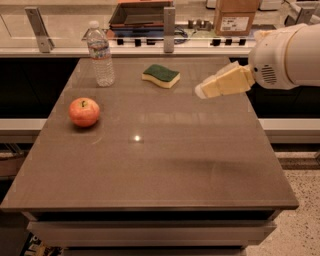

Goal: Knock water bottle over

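Note:
The water bottle (100,54) stands upright at the far left of the brown table (160,170); it is clear and ribbed, with a white cap and a pale label band. My gripper (201,90) reaches in from the right on a white arm, hovering above the table's right side, level with the sponge and well to the right of the bottle. Its cream-coloured fingers point left toward the bottle.
A red apple (84,111) sits at the left, in front of the bottle. A green and yellow sponge (160,75) lies between the bottle and my gripper. A counter with metal posts, a tray and a cardboard box (236,15) runs behind the table.

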`<state>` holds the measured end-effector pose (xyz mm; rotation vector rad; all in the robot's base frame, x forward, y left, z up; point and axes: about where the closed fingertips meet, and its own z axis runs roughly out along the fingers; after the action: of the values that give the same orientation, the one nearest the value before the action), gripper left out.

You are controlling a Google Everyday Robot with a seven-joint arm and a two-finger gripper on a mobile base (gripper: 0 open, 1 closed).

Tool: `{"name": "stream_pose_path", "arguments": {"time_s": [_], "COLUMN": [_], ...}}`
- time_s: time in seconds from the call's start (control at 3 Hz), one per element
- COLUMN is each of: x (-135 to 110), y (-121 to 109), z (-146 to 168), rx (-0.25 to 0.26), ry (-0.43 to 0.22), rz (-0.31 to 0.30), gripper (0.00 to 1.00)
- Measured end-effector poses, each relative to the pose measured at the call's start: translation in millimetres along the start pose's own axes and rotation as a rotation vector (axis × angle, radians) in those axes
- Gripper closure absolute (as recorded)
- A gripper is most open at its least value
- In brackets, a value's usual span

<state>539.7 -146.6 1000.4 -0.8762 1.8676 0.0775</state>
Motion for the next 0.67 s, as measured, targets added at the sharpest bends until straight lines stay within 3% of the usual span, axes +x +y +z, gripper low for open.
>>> {"name": "stream_pose_path", "arguments": {"time_s": [0.33, 0.67], "x": [-26, -52], "y": [-4, 1], "z": [25, 50], "rx": [0.016, -0.012], "ry": [-0.095, -0.164], "rz": [0.001, -0.005], "gripper": [0.00, 0.00]}}
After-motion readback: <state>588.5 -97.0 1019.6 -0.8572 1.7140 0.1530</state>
